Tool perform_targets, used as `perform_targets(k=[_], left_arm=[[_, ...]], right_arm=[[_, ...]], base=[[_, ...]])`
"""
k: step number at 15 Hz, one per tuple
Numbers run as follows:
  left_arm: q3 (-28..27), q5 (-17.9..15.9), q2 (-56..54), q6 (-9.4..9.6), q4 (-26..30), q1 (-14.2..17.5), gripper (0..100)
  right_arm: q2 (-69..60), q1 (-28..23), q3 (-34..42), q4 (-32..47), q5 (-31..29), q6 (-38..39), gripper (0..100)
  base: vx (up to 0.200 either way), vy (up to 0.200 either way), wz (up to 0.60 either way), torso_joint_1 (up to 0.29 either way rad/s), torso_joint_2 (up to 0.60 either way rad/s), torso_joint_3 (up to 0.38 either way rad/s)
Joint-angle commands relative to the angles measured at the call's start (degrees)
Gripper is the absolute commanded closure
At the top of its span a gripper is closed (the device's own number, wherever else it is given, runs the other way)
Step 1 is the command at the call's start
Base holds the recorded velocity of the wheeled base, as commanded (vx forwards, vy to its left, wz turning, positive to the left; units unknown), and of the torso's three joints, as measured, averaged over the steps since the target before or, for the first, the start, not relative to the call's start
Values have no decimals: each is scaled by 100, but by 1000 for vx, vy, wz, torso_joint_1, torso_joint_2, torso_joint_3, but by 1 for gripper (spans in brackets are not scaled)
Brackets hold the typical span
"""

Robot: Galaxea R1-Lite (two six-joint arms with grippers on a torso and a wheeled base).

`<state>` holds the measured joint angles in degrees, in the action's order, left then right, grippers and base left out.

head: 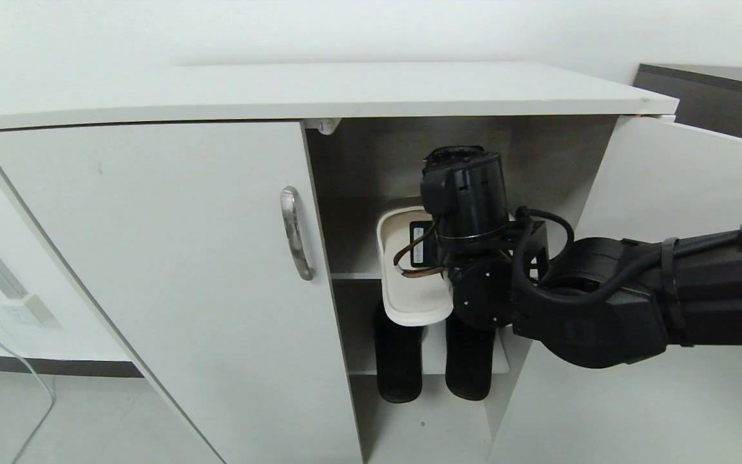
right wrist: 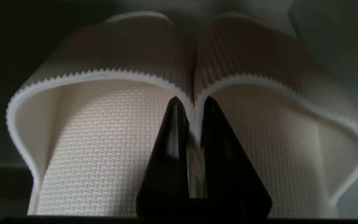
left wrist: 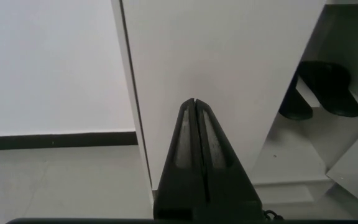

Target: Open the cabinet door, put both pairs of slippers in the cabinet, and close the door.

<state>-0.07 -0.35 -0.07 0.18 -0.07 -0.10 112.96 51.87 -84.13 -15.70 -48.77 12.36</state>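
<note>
The white laminate cabinet (head: pixel 319 90) stands with its right door (head: pixel 674 212) swung open and its left door (head: pixel 152 258) closed. The right arm (head: pixel 609 316) reaches in through the open side at the height of the upper shelf (head: pixel 353 276).

The pair of white ribbed foam slippers (right wrist: pixel 104 143) is inside the open compartment, directly ahead of the right hand (right wrist: pixel 190 109). That hand is clenched on the pair. Its two fingers (right wrist: pixel 169 155) pinch the adjoining inner walls of the uppers together, so both slippers hang from one grip. The pair's long axis runs in line with the hand's reach, front to back into the cabinet. In the head view the near end of one slipper (head: pixel 409 296) dips below the upper shelf's front edge. Whether the soles rest on that shelf cannot be told.

The pair of black rubber slippers (head: pixel 400 357) lies on the lower shelf (head: pixel 434 351), straight beneath, with its ends overhanging the front edge.

The left hand (left wrist: pixel 194 106) is closed on nothing. It is outside the cabinet, facing the shut left door, well apart from the white pair.

Judgement: the placing falls to the right arm. It turns on carrying the pair further along its own axis until it clears the shelf edge, and only then letting go.
</note>
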Motion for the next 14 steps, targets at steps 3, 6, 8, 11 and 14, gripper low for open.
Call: perform_targets(k=[3,6,8,11,14], left_arm=[[-1,0,7,-1,-1,1,100],[-1,9,7,-9,-1,1,100],[-1,18,7,-18,-1,1,100],[-1,18,7,-18,-1,1,100],[-1,27,7,-27,-1,1,100]], right_arm=[[297,-142,-359,-29,26,-129,100],[517,-265,-684,-21,131,-146,100],[763,-379,-1053,23,149,-181,100],[939,-459,-1343,32,149,-304,100],[1009,-494,-1440,111,149,-348,100]], base=[[0,0,0,0,0,0],[0,0,0,0,0,0],[0,0,0,0,0,0],[0,0,0,0,0,0],[0,0,0,0,0,0]])
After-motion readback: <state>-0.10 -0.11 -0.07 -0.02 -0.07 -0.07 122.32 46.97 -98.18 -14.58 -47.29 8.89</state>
